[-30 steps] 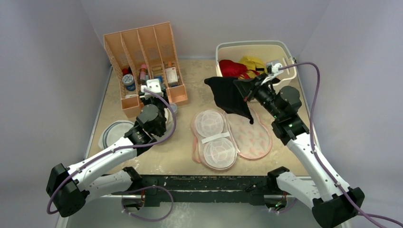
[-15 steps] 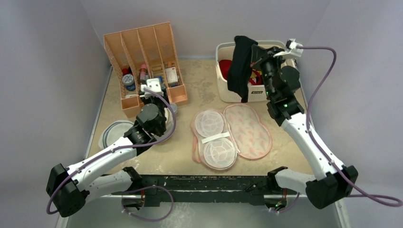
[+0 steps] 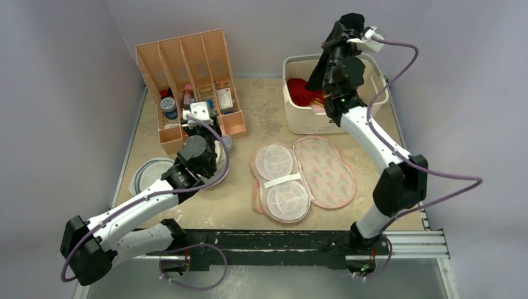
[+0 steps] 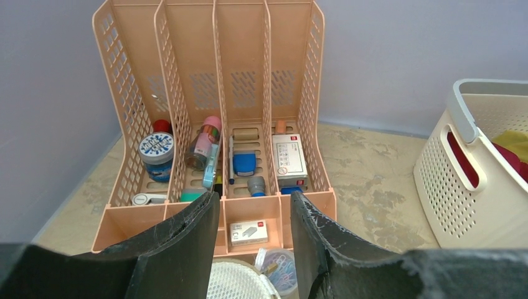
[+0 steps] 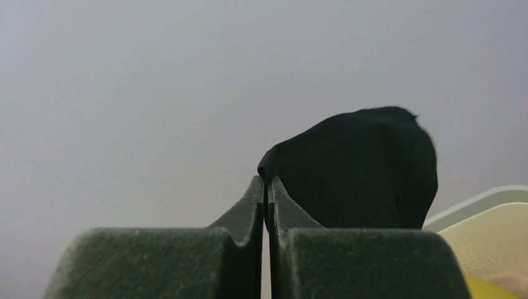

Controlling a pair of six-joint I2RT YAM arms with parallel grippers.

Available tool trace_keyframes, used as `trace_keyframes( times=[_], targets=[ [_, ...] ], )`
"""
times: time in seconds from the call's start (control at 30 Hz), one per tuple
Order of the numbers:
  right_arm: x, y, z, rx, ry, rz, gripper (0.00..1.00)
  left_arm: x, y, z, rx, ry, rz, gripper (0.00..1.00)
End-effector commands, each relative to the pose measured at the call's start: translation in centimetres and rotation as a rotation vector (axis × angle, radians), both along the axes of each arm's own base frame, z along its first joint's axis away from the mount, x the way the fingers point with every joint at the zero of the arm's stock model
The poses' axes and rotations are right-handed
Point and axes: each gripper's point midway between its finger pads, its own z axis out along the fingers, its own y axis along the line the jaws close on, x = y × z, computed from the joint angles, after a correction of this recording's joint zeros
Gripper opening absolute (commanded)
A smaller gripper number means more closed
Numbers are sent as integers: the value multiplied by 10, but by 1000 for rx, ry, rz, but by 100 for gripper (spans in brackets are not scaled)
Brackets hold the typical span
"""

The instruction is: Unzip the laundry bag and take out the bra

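Nearest to me, my left pincer is spread with nothing between its fingers. It hangs well above the tabletop and faces the peach desk organiser, so it has no part in the work right now.

Further out, mid-tabletop, the laundry bag lies flat and fully opened, its zip undone all the way round. The printed half is folded out to one side and the two white mesh domes face up beside it. I see nothing dark left on either half, so I judge the unzipping finished and the bag emptied.

Beyond that stands the white basket with a red garment in it.

Farthest and highest, my right pincer is pressed together on a fold of black cloth: it is pinching the bra, which dangles well clear of the bag, above the basket as the overhead view shows it.

Both named steps look done to me. What remains, I think, is only to put the bra down and let go, though the task names no place for it.
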Motion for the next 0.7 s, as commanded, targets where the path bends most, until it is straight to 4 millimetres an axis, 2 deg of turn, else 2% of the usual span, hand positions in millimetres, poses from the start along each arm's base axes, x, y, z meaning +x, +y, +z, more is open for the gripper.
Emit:
trace_keyframes(
  times=[0.0,0.2,0.37,0.5,0.67],
  targets=[
    [-4,-20,42,125,-199,-108,0,-1,4,34,-94,-75,-10,45],
    [30,-14,6,86,-237,-185,0,-2,7,36,-105,-81,-2,45],
    [50,-10,-43,62,-185,-214,0,-3,9,39,-120,-91,-7,45],
    [56,-9,-90,27,-101,-218,0,-3,9,38,-119,-88,-4,45],
    [49,-20,-130,-29,23,-196,0,1,6,29,-119,-68,2,45]
  ],
)
